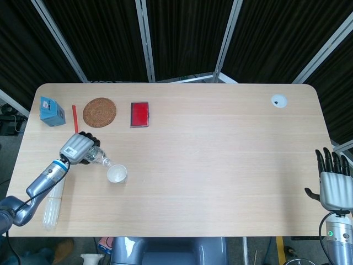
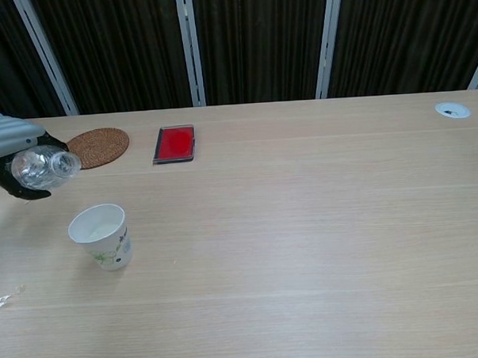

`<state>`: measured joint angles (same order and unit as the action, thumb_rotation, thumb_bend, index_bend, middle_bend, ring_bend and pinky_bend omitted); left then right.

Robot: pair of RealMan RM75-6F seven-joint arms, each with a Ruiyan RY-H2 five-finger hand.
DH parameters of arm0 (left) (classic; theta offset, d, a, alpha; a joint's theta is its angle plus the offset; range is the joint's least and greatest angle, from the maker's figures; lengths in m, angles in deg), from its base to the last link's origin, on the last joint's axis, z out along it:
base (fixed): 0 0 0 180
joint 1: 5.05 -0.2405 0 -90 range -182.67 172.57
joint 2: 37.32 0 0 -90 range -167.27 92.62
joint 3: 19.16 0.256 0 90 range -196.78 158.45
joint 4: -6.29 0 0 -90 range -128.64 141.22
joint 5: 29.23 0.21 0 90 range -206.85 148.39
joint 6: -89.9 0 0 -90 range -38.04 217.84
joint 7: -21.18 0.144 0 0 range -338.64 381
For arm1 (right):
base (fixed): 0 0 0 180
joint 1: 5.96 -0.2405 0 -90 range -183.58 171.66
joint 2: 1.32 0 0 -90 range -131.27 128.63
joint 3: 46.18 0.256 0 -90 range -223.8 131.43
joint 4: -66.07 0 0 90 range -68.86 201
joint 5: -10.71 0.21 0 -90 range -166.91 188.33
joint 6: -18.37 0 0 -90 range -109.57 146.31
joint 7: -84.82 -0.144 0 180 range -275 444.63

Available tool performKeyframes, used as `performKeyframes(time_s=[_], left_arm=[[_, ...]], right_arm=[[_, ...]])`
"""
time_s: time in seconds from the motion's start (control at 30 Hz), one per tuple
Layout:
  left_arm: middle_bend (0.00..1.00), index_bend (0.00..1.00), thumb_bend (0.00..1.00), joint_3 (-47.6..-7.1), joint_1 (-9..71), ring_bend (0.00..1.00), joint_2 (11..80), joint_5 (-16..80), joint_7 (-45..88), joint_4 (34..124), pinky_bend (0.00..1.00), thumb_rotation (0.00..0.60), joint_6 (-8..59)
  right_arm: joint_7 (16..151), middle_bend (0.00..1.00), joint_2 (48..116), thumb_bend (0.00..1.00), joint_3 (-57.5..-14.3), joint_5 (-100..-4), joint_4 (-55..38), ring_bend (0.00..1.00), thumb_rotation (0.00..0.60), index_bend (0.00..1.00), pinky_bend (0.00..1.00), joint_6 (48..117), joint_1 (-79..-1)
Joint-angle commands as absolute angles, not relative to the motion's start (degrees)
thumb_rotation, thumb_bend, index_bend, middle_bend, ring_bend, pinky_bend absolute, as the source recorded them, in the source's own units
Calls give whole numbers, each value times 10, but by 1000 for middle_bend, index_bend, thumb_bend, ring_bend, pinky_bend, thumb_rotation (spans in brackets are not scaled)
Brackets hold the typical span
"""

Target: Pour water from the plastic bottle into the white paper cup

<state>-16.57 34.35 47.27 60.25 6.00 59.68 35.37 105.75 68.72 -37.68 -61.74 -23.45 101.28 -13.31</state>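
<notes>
My left hand [image 1: 76,148] [image 2: 7,145] grips a clear plastic bottle [image 1: 97,158] [image 2: 46,167], lying roughly level with its open neck toward the right. The bottle's mouth is up and to the left of the white paper cup [image 1: 117,174] [image 2: 101,236], no longer over it. The cup stands upright on the table, with a green print on its side. My right hand [image 1: 333,179] hangs open past the table's right front corner, holding nothing; only the head view shows it.
A round woven coaster [image 1: 100,112] [image 2: 98,147], a red card case [image 1: 139,114] [image 2: 174,144], a red pen [image 1: 74,117] and a blue box [image 1: 51,111] lie at the back left. A clear plastic wrapper [image 1: 52,201] lies at the front left. A white disc [image 1: 279,100] sits far right.
</notes>
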Motion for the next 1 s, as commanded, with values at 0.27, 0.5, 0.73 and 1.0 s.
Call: performKeyframes(time_s=[0.27,0.5,0.73,1.0], left_arm=[[504,706,547,-209,351,323,469,578,-278,623,353,600,333],[506,707,540,-247,365,323,518,537,-357,606,353,600,358],[507,706,536,-270,381,323,562,506,-408,583,352,600,408],[507,696,533,-275,401,323,607,503,-441,531,351,600,447]], right_arm=[[1063,0,690,0,-377,-616,-234,0,600,0,0,1010,-135],[1066,0,691,0,-378,-615,-233,0,600,0,0,1009,-136],[1068,0,693,0,-377,-607,-226,0,600,0,0,1003,-138],[1077,0,695,0,-376,-603,-226,0,600,0,0,1006,-137]])
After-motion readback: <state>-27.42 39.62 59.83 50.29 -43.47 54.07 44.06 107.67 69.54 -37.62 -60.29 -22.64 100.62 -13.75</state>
